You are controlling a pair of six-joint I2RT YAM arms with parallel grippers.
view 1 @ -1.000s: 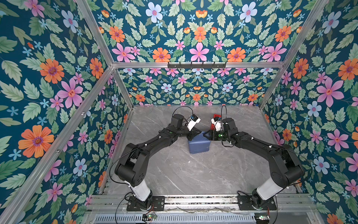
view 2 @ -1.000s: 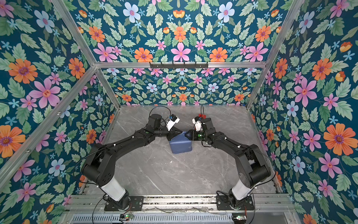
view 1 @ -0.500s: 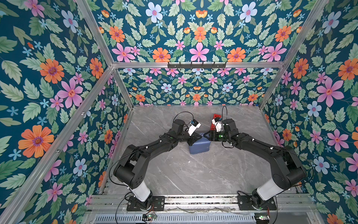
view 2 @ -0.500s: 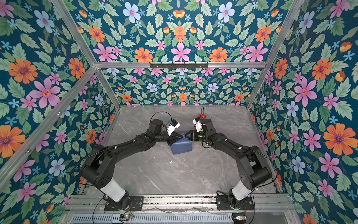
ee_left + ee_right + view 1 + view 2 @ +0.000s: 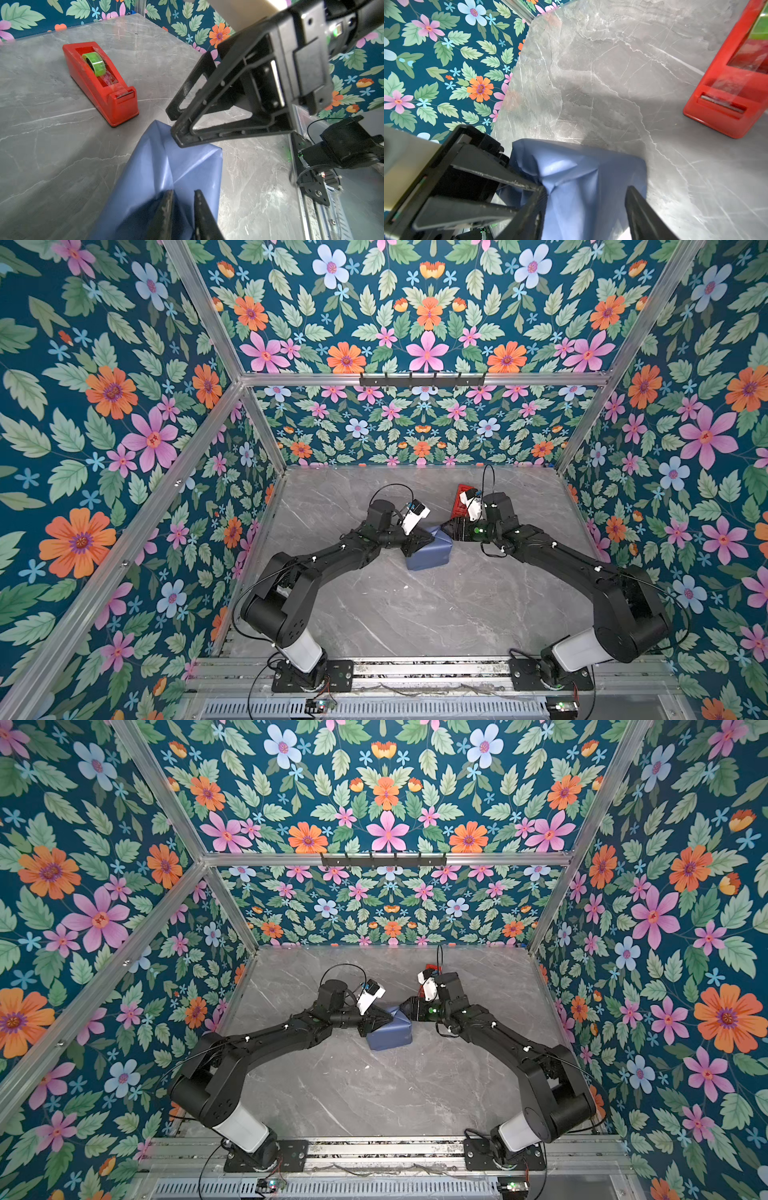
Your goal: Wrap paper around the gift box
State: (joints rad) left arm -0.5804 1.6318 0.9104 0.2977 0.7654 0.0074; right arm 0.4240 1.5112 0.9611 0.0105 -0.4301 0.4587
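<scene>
The paper (image 5: 430, 551) (image 5: 390, 1033) is slate-blue and folded around a squarish parcel in the middle of the table. The gift box is hidden under it. My left gripper (image 5: 182, 192) (image 5: 419, 541) is at the parcel's left end, its fingers slightly apart over a paper crease. My right gripper (image 5: 586, 189) (image 5: 446, 527) stands partly open over the parcel's right end. Its one fingertip (image 5: 176, 136) presses on the gathered paper fold at the top. Neither gripper holds anything.
A red tape dispenser (image 5: 99, 83) (image 5: 733, 93) (image 5: 461, 501) with a green roll stands just behind the parcel, close to the right wrist. The grey marble table (image 5: 415, 614) is ringed by floral walls, with a metal rail (image 5: 415, 668) along the front.
My left gripper's fingers have come slightly apart. Both arms have hardly shifted, and the parcel has stayed in place.
</scene>
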